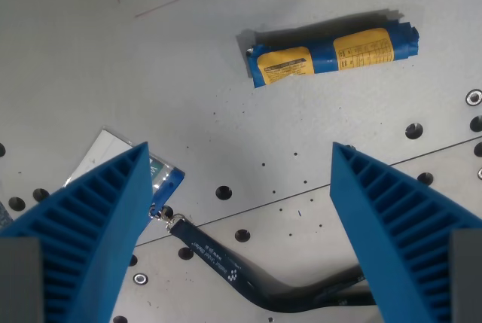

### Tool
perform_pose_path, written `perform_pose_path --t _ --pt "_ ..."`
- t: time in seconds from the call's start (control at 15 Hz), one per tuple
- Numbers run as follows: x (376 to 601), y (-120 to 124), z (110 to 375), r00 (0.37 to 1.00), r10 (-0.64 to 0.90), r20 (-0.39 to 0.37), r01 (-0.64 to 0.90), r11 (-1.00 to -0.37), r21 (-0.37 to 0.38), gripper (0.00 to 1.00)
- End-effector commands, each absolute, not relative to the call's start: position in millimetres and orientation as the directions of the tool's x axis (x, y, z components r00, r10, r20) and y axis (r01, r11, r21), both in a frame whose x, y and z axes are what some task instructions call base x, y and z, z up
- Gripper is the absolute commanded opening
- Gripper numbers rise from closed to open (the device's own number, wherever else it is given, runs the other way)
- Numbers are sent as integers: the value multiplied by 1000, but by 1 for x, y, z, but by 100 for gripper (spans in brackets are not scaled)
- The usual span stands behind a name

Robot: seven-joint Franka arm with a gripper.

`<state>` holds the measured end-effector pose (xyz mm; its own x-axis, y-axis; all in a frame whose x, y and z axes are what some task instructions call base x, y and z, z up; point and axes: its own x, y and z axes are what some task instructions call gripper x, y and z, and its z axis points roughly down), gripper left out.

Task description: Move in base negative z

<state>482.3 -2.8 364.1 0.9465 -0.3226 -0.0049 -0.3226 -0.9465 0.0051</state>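
Observation:
My gripper is open, its two ribbed blue fingers reaching up from the bottom corners of the wrist view with nothing between them. It hangs above a grey metal table. A rolled blue and yellow packet lies on the table toward the upper right, beyond the fingertips and apart from them.
A badge card with a dark blue lanyard lies by the left finger, partly hidden behind it. The table has several round bolt holes, a seam line running across, and red scratch marks at the top left.

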Motion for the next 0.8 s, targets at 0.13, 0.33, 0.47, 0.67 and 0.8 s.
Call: perform_pose_path --t 0.13,0.33,0.47,0.67,0.8 --pt "482 -3 356 946 -323 -2 -323 -946 4 100" --pt "482 -3 341 946 -323 -2 -323 -946 4 100" --pt "483 -3 331 946 -323 -2 -323 -946 4 100" --pt "484 -3 316 946 -323 -2 -323 -946 4 100" --pt "485 -3 306 946 -323 -2 -323 -946 4 100"
